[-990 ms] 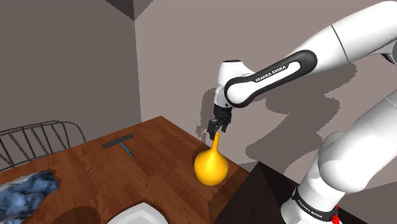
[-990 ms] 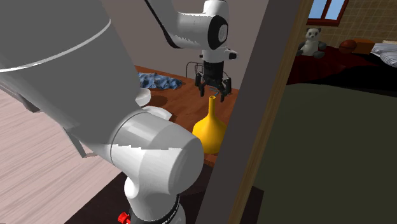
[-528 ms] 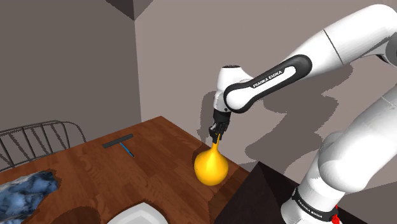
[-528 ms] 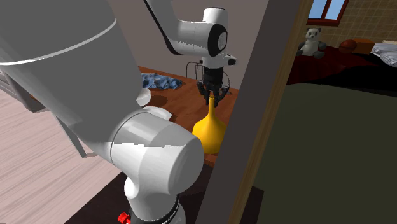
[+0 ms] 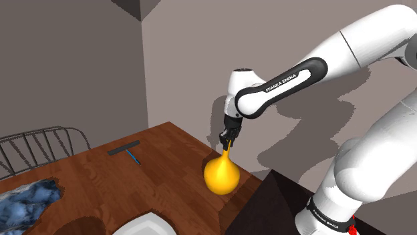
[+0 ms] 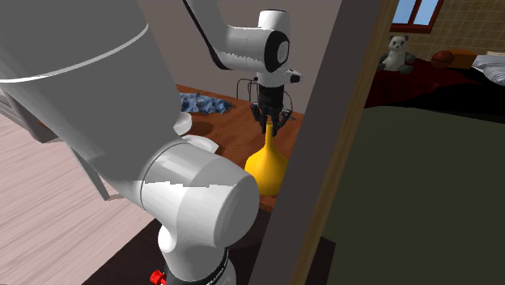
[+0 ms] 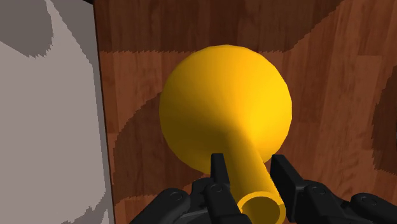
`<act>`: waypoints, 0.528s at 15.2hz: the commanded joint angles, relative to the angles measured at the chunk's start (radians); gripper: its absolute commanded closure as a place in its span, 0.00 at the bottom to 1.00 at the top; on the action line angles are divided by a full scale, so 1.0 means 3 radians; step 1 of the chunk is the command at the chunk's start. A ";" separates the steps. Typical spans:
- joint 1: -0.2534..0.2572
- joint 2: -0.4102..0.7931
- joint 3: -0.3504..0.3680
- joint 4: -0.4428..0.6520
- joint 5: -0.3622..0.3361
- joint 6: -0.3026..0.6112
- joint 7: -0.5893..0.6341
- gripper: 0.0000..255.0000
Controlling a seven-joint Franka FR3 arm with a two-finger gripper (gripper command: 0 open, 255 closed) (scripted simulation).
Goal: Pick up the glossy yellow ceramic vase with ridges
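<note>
Two black fingers of the all-black claw are drawn in narrow on either side of a slim neck, and they look to be clasping it just under the open rim. The neck belongs to the glossy yellow round-bellied vase, which stands directly beneath the claw with its belly resting on the brown wooden table.

Its long axis runs upright from belly to mouth, in line with the claw's reach, and the mouth points straight up at the claw.

We judge it hard, stiff and breakable if knocked. The gloss makes it slick, and we see no ridges to give the pads purchase. The belly looks too wide for the claw, so the neck is the place to hold. The weight hangs low there, and we would lift gently and straight up.
</note>
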 commanded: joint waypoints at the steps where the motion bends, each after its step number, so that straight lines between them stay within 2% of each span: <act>1: 0.0001 -0.0032 -0.0002 0.0020 0.0003 -0.0055 -0.0003 1.00; 8: 0.0006 -0.0237 -0.0018 0.0180 0.0016 -0.0419 -0.0019 1.00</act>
